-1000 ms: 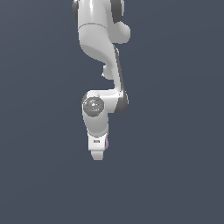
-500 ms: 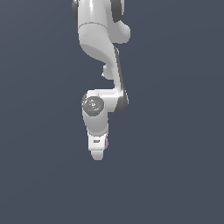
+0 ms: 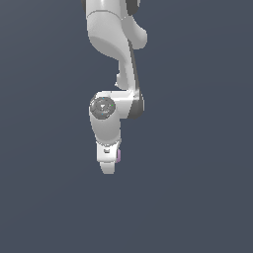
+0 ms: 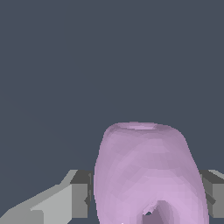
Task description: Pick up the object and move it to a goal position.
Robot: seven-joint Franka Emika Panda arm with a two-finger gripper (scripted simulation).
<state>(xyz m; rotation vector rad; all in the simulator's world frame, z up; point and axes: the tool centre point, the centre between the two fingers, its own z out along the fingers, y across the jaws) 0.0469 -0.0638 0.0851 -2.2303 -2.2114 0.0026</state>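
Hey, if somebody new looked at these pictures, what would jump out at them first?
In the wrist view, the pale purple lump fills the frame between the tool's two grey fingers. In the exterior view, the white arm hangs down the middle against plain dark grey, with a sliver of purple beside the tool.

Between the pincer's (image 4: 144,194) matt grey fingers (image 4: 72,199), the object (image 4: 148,175) looks smooth, pale purple, softly shaded; the arm (image 3: 106,29) is glossy white.

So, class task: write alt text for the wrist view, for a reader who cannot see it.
A pale purple doughnut-shaped lump with a central dimple fills the lower frame, sitting between the gripper fingers, which flank it on both sides. Behind it is plain dark blue-grey background.
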